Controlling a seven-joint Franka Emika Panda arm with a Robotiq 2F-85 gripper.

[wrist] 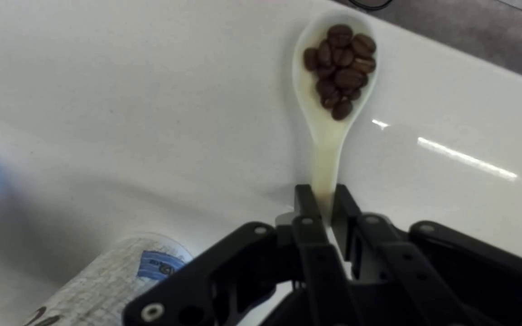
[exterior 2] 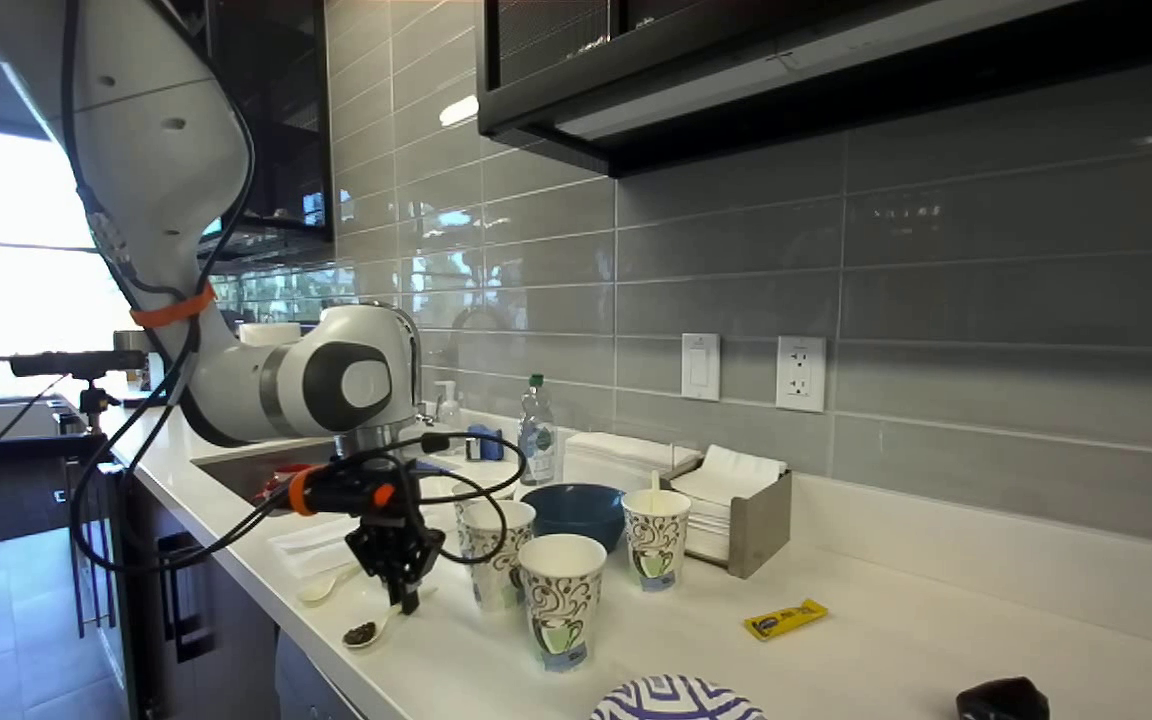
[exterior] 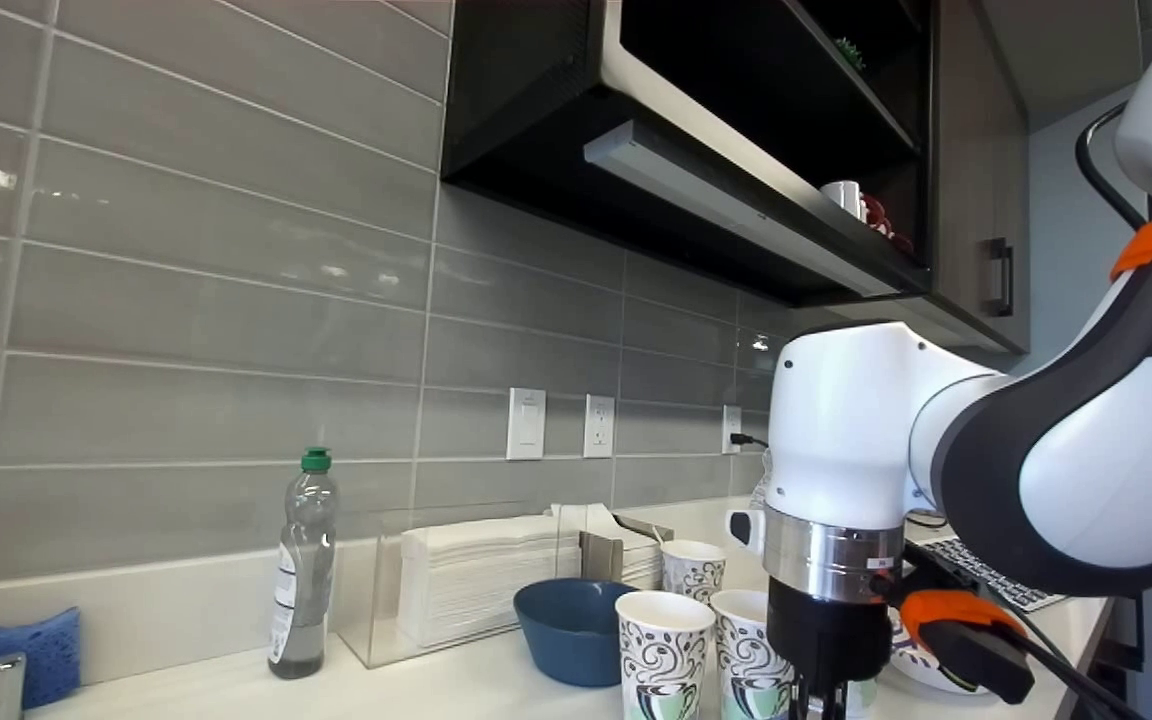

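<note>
My gripper (wrist: pixel 323 199) is shut on the handle of a white spoon (wrist: pixel 326 149) in the wrist view. The spoon's bowl points away from the gripper and holds several dark coffee beans (wrist: pixel 339 68). In an exterior view the gripper (exterior 2: pixel 403 598) is low over the white counter, with the spoon (exterior 2: pixel 388 622) and its beans near the front edge. I cannot tell whether the spoon touches the counter. A second white spoon (exterior 2: pixel 324 586) lies beside it. Patterned paper cups (exterior 2: pixel 562 610) stand close to the gripper; one cup (wrist: pixel 107 283) shows at lower left in the wrist view.
A blue bowl (exterior 2: pixel 568 510) and a napkin holder (exterior 2: pixel 764 525) stand behind the cups. A yellow packet (exterior 2: pixel 784 619), a patterned plate (exterior 2: pixel 676 700) and a dark object (exterior 2: pixel 1002 699) lie on the counter. A soap bottle (exterior: pixel 306 580) stands by the wall. A cabinet (exterior: pixel 526 120) hangs overhead.
</note>
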